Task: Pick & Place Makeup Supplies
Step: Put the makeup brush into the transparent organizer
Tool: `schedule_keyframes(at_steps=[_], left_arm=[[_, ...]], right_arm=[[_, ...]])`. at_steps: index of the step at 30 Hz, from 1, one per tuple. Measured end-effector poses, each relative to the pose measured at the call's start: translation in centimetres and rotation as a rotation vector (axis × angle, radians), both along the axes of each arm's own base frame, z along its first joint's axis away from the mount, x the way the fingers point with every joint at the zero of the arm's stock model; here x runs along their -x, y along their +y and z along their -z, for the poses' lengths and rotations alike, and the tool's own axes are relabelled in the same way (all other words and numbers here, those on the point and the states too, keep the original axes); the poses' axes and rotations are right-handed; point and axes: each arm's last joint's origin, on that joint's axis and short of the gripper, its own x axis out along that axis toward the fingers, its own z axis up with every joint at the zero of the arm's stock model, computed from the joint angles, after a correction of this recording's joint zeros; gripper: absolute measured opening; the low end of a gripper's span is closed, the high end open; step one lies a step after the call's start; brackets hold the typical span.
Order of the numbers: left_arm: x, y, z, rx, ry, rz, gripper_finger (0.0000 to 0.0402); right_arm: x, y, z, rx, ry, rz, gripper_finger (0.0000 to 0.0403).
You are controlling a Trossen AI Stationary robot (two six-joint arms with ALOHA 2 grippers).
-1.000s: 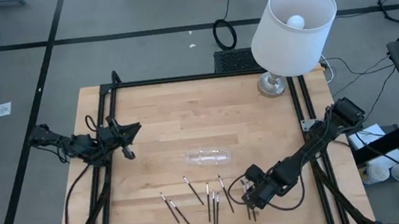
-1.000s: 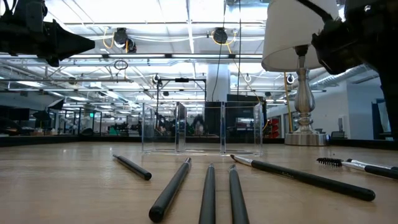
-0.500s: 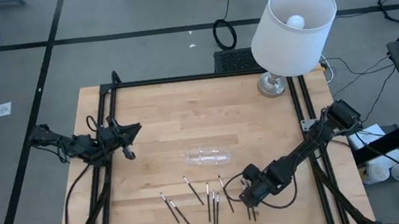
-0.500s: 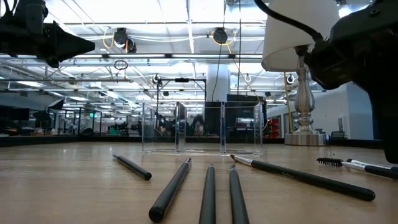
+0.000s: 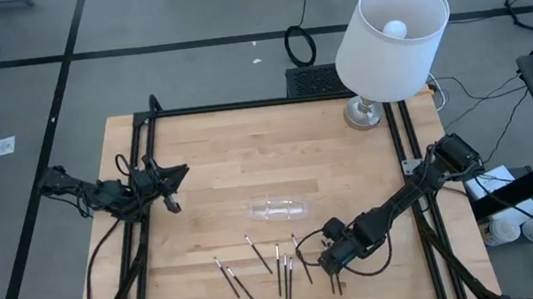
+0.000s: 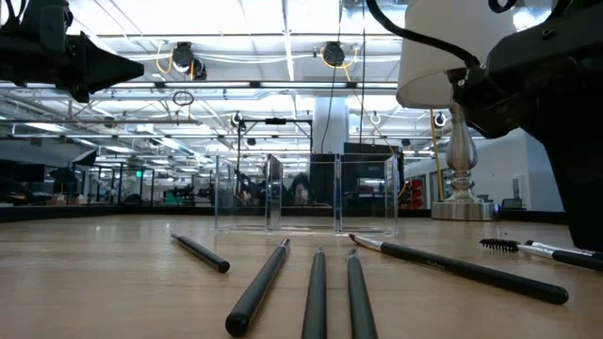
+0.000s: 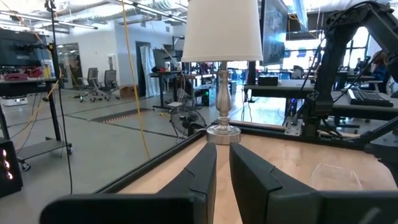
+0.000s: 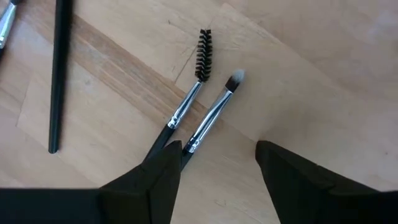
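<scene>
Several thin dark makeup sticks (image 5: 280,269) lie flat on the wooden table near its near edge, and they also show in the low view (image 6: 316,292). Two of them, a spoolie brush (image 8: 186,106) and a small pale-tipped brush (image 8: 211,118), lie side by side at the right end of the group (image 5: 335,283). My right gripper (image 8: 217,162) hovers just above these two, pointing down and open, touching nothing. My left gripper (image 5: 174,175) waits raised over the table's left side, its fingers (image 7: 205,174) nearly together.
A small clear plastic tray (image 5: 279,208) stands mid-table, behind the sticks in the low view (image 6: 306,193). A white-shaded lamp (image 5: 389,35) stands at the far right corner. A black frame (image 5: 241,105) runs around the table. Bare wood lies between the tray and the lamp.
My right gripper has moved a little toward the table's left, coming in over the two rightmost brushes. Its arm now fills more of the low view. The sticks and the left arm have kept still.
</scene>
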Motion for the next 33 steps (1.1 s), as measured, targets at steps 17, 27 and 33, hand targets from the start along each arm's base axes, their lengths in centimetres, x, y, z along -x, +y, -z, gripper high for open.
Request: schedule_keyframes(at_steps=[17, 27, 33], left_arm=[[0.0, 0.0, 0.0, 0.000, 0.003, 0.001, 0.0051], [0.0, 0.0, 0.0, 0.000, 0.003, 0.001, 0.0051], [0.0, 0.0, 0.0, 0.000, 0.003, 0.001, 0.0051]], right_arm=[[0.7, -0.2, 1.6, 0.022, 0.147, -0.080, 0.0175], [1.0, -0.1, 1.6, 0.037, 0.155, -0.194, 0.0073], [1.0, -0.1, 1.6, 0.041, 0.154, -0.275, 0.0014]])
